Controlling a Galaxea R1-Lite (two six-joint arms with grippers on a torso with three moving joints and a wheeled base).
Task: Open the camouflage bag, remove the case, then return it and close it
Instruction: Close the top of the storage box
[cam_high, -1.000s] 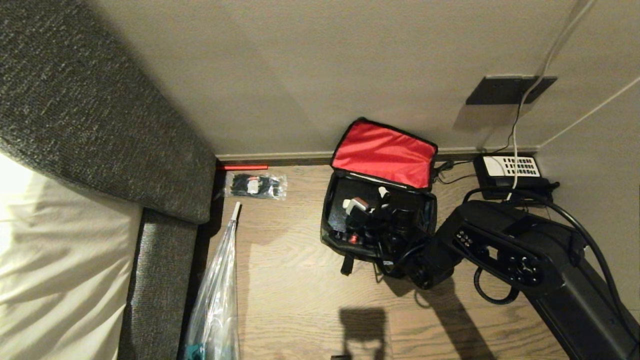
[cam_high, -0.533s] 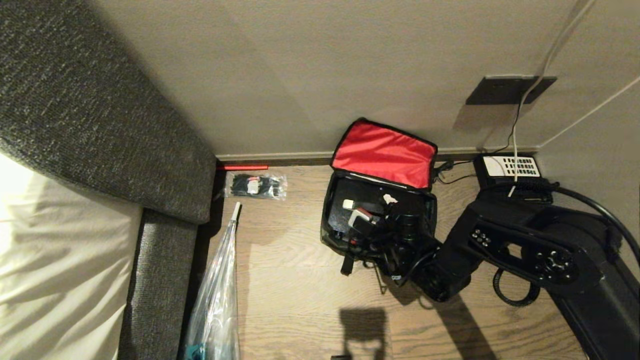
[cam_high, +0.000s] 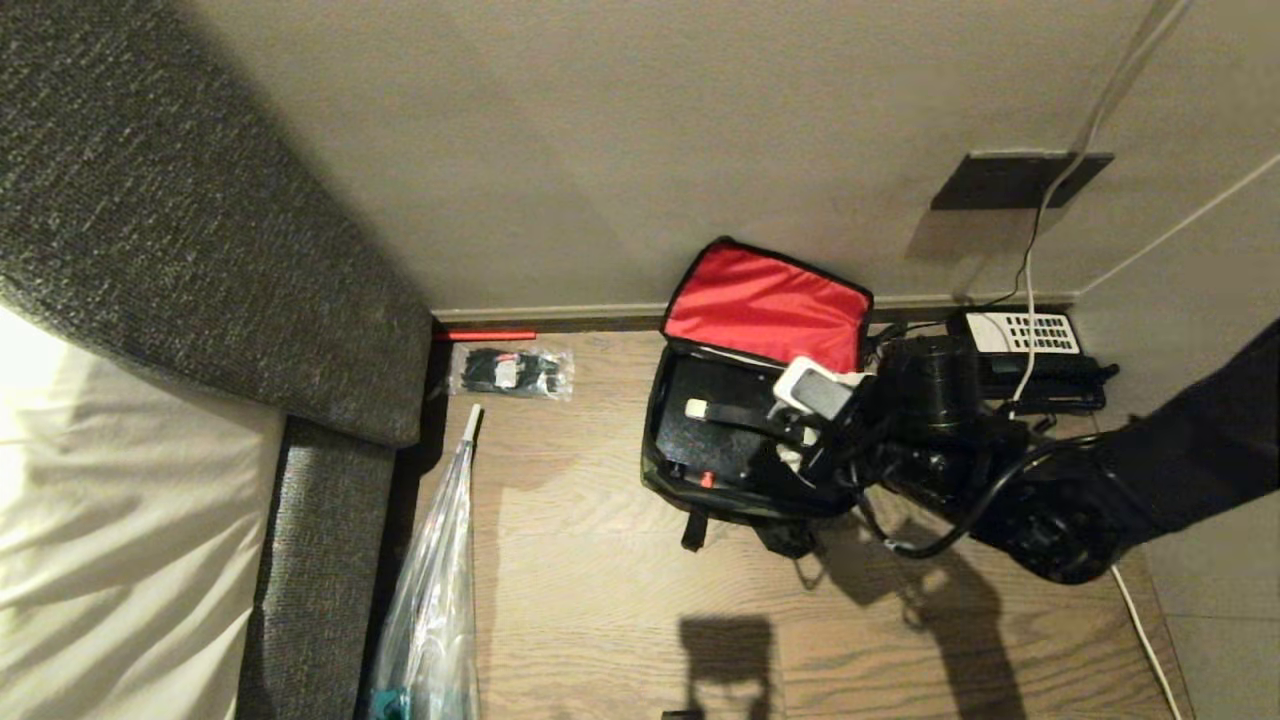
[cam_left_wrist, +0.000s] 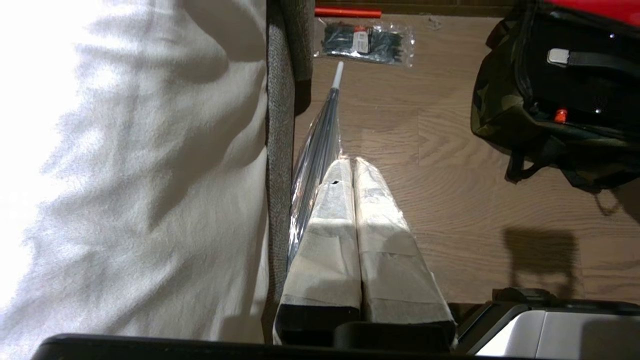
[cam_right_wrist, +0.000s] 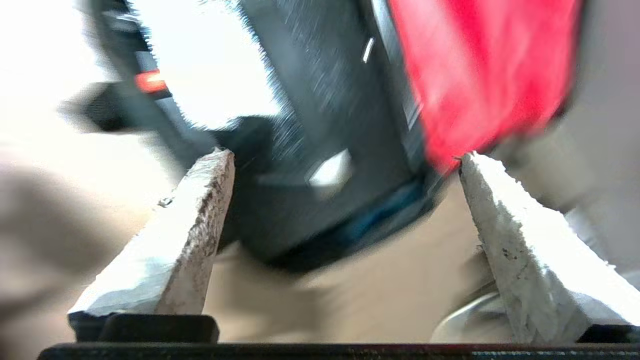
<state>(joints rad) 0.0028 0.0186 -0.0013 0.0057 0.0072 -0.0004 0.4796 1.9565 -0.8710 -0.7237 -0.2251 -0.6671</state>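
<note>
The camouflage bag (cam_high: 700, 497) lies open on the wood floor by the wall, its red-lined lid (cam_high: 765, 305) leaning back. The black case (cam_high: 715, 440) lies inside it, with one grey end of its handle bar (cam_high: 697, 408) and its red latch (cam_high: 706, 480) showing. My right gripper (cam_high: 800, 420) hovers over the bag's right end, open, its white fingers (cam_right_wrist: 210, 200) spread wide with nothing between them. My left gripper (cam_left_wrist: 345, 162) is shut and parked low beside the bed, left of the bag (cam_left_wrist: 492, 105) and the case (cam_left_wrist: 580, 85).
A black telephone (cam_high: 1020, 335) with a white keypad sits by the wall right of the bag, cables around it. A packet of cable ties (cam_high: 512, 372) and a clear umbrella lie left. A grey upholstered bed frame (cam_high: 200, 250) fills the left side.
My right gripper has opened wide and swung from over the middle of the case to the bag's right end, the arm drawing back to the right. The case stays in the bag.
</note>
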